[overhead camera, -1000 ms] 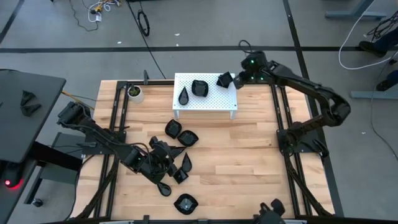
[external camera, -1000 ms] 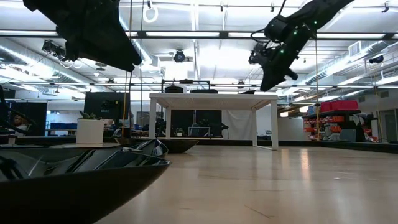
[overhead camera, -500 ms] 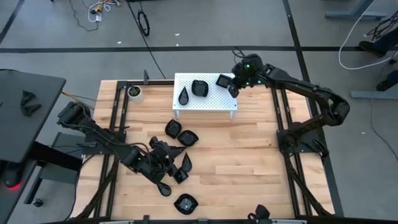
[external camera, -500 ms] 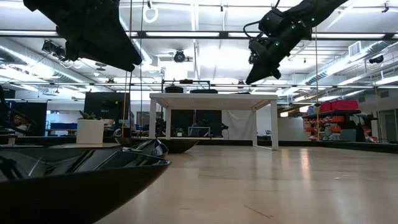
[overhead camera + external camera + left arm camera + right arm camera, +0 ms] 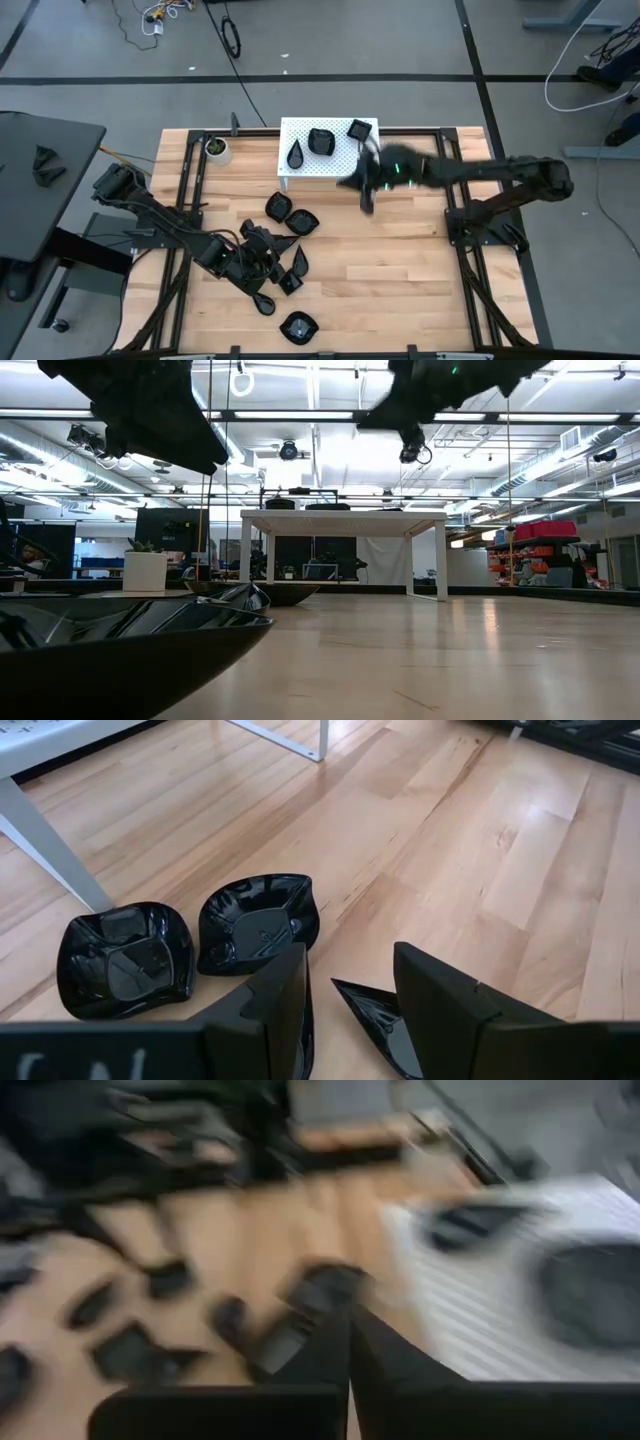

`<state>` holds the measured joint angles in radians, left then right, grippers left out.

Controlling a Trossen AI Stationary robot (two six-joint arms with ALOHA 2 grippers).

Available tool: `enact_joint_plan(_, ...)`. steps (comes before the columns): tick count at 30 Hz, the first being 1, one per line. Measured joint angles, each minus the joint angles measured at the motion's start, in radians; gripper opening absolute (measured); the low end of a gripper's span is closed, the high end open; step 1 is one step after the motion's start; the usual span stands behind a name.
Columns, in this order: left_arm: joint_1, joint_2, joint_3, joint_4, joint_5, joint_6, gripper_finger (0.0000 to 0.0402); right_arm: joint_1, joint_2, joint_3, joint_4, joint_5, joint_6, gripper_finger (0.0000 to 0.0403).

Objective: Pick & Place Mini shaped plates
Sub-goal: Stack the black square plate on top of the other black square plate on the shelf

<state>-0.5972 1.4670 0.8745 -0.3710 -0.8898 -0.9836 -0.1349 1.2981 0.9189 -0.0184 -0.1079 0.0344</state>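
My right gripper (image 5: 362,190) hangs above the front edge of the small white perforated stand (image 5: 330,168), blurred in the high view, its two fingers (image 5: 345,1350) pressed together with nothing between them. From it, the three mini shaped plates on the stand lie toward eleven and twelve o'clock: a teardrop plate (image 5: 297,155), a rounded plate (image 5: 321,141) beside it, and a square plate (image 5: 359,129) near the stand's back right corner, all apart from my fingers. The loose cluster of plates on the wooden table (image 5: 400,270) sits toward eight o'clock from that gripper, well apart from it. My left gripper (image 5: 258,262) hovers above that cluster, jaws standing apart and gripping nothing; in the left wrist view a pointed black plate (image 5: 372,1020) lies on the wood between and just beyond my fingertips, and two lobed plates (image 5: 258,920) (image 5: 124,958) rest side by side, touching, a little farther on toward a leg of the stand. One more plate (image 5: 297,326) lies alone at about five o'clock from the left gripper, near the table's front edge. A small white cup with a green plant (image 5: 216,148) stands at nine o'clock from the stand.
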Motion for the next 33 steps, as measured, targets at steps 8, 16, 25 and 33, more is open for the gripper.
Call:
enact_joint_plan(8,-0.014,0.000,0.009,0.046,0.005,0.045,0.0158,0.479,0.081,-0.242,0.550,0.252,-0.058,0.0003)
enact_joint_plan(16,-0.117,0.000,0.166,0.127,0.090,0.361,0.0140,0.652,0.238,-0.295,0.716,0.284,0.014,0.0006)
enact_joint_plan(25,-0.212,0.000,0.207,-0.190,0.409,0.045,0.0117,0.607,0.391,-0.296,0.914,0.284,0.029,0.0007)
enact_joint_plan(33,-0.274,0.000,0.054,-0.433,0.484,-0.528,0.0107,0.576,0.398,-0.296,0.932,0.284,0.090,0.0007)
